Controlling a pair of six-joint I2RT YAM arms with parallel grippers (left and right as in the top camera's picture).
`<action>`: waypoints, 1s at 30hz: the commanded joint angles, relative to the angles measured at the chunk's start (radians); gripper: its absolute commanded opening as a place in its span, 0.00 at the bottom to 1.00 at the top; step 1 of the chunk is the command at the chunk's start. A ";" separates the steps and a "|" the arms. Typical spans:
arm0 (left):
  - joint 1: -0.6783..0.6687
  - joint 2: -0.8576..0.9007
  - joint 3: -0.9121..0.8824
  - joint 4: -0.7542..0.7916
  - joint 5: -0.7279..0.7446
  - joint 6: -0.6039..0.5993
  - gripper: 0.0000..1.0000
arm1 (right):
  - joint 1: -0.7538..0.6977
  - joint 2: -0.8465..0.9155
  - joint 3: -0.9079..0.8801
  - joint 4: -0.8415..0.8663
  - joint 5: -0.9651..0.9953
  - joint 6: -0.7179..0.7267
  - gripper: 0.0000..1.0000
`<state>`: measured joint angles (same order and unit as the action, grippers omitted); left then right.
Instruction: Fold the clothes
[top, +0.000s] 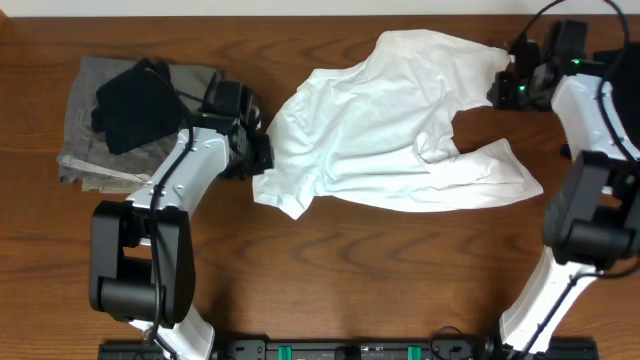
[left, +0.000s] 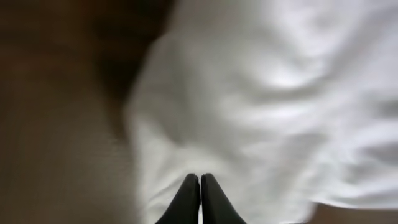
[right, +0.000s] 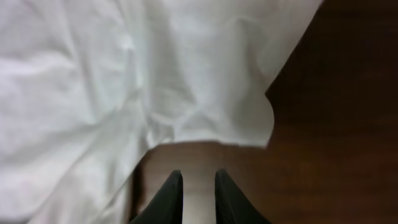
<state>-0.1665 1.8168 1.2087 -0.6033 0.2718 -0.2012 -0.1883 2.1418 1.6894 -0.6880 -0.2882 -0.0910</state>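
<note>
One white T-shirt (top: 400, 130) is lying crumpled and spread across the middle and back right of the wooden table. My left gripper (top: 262, 150) is at the shirt's left edge. In the left wrist view its fingertips (left: 200, 177) are pressed together over the white cloth (left: 261, 93); whether any fabric is pinched between them cannot be told. My right gripper (top: 500, 85) is at the shirt's far right corner. In the right wrist view its fingers (right: 199, 174) stand slightly apart over bare wood, just short of the shirt's hem (right: 124, 74), with nothing between them.
A pile of folded grey cloth (top: 90, 130) with a black garment (top: 135, 105) on top lies at the far left, behind my left arm. Bare wooden table (top: 350, 270) runs along the front.
</note>
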 joint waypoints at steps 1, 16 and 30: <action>-0.010 0.011 0.078 0.065 0.189 0.089 0.06 | 0.006 0.016 0.009 0.028 0.058 0.018 0.17; -0.134 0.187 0.114 0.727 0.093 0.099 0.06 | -0.047 0.010 0.038 -0.121 0.105 0.030 0.99; -0.137 0.428 0.198 0.795 -0.141 0.153 0.06 | -0.055 0.011 0.038 -0.135 0.105 0.031 0.99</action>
<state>-0.3088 2.2314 1.3693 0.1905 0.2451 -0.0784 -0.2409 2.1639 1.7058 -0.8215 -0.1825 -0.0620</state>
